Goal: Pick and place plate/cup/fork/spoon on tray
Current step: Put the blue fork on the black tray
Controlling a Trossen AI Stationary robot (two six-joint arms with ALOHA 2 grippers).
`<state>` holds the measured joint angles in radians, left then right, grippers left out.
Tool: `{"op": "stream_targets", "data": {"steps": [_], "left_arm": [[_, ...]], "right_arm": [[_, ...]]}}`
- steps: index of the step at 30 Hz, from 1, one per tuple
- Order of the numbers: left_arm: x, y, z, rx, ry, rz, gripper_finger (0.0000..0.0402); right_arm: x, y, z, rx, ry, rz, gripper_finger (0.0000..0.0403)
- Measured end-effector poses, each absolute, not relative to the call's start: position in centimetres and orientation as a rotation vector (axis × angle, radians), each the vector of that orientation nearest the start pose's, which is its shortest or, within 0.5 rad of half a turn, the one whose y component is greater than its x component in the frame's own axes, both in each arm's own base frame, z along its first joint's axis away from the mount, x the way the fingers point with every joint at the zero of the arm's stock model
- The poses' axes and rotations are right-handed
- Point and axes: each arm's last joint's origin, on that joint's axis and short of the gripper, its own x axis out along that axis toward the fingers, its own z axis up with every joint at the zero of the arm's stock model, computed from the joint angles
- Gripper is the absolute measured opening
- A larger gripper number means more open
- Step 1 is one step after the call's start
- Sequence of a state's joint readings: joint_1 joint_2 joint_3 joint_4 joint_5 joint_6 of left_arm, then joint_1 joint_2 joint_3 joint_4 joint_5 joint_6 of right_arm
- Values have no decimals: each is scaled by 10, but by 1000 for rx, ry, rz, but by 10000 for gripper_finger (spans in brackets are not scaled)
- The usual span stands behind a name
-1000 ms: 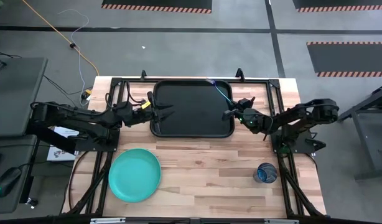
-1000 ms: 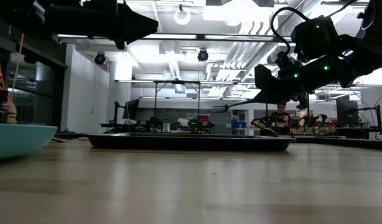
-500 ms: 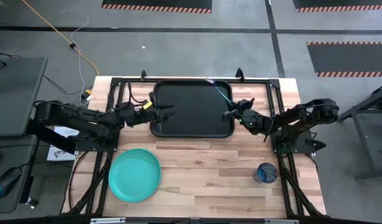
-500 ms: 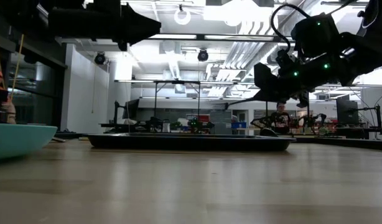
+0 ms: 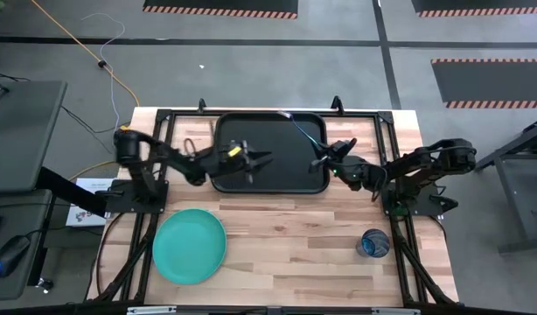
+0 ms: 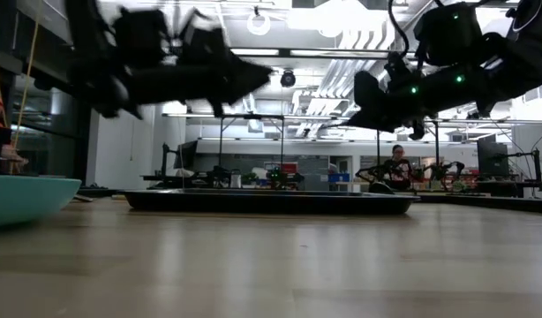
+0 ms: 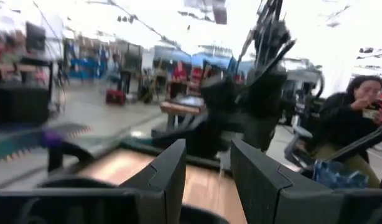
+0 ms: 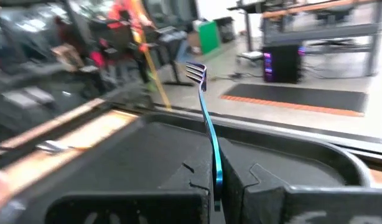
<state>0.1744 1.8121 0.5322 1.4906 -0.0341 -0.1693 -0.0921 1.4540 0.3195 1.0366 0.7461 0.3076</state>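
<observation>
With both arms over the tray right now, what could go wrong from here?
The right gripper pinches the fork only at its handle end; the long fork could swing or slip before it is laid on the tray. The left gripper, fingers apart and empty, hangs above the same tray; the arms might collide there.

Left gripper (image 7: pixel 206 180) fingers (image 7: pixel 168 171) apart, nothing between them. Beyond them wooden table (image 7: pixel 125 165), then the other arm (image 7: pixel 253 106), dark and blurred. Seated person (image 7: pixel 349 121) in the room, hand raised to face. Background smeared.
</observation>
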Motion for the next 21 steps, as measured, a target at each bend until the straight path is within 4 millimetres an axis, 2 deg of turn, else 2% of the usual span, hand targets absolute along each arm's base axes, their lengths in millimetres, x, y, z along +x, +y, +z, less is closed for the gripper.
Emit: {"op": "stream_targets", "data": {"steps": [4, 7, 12, 16, 21], "left_arm": [[328, 68, 149, -194, -217, 151, 115], [339, 76, 147, -222, -223, 118, 115], [337, 85, 146, -241, -235, 126, 115], [336, 90, 157, -302, -318, 115, 115], [343, 83, 168, -334, -354, 55, 115]], "right_arm": [[235, -39, 167, 281, -95, -754, 0], [236, -34, 172, 259, -124, -699, 0], [238, -20, 178, 226, -161, -623, 0], [237, -10, 187, 204, -236, -565, 0], [236, -4, 196, 185, -306, -517, 0]]}}
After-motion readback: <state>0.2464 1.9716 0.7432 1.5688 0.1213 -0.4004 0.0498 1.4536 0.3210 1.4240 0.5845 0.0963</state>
